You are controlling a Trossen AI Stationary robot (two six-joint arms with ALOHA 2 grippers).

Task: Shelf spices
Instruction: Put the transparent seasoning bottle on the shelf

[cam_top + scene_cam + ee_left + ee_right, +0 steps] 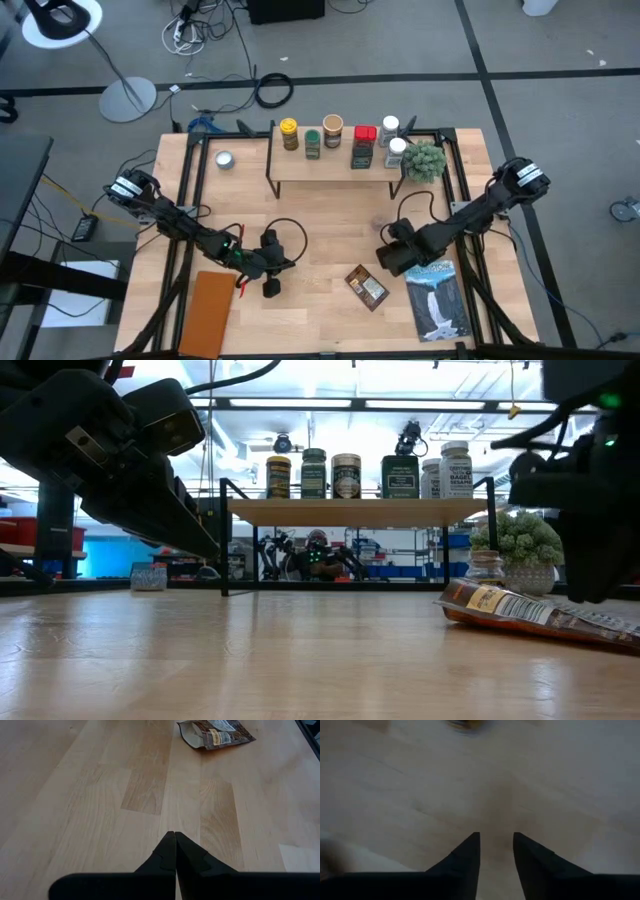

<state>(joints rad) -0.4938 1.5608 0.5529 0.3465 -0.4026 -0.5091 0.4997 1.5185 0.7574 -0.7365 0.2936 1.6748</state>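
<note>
So it's a light wood table [320, 300] sitting on a grey floor with cables lying around behind it, and from the low view you get a bright workshop with strip lights in the background. The shelf [335, 165] stands along the far edge of the table, and six of the spices are already lined up on top: a yellow-topped jar [289, 133], a green-topped jar [313, 144], a tan-lidded jar [333, 130], a red-topped bottle [363, 146], and two white-topped bottles [392, 138] at the right end, right next to a small green potted plant [425, 160]. The flat brown packet [367, 287] isn't shelved; it's lying flat on the near part of the table, just left of the blue-and-white book [438, 300]. The right gripper [390, 257] hangs low over the wood just beside that packet, fingers parted a little with bare table showing between them in its wrist view, holding nothing. The left gripper [270, 285] is down near the table's front left, fingers pressed fully together and empty, with a flat brown board [210, 312] beside it. There's also a small round silver tin [224, 160] off to the left of the shelf.
</note>
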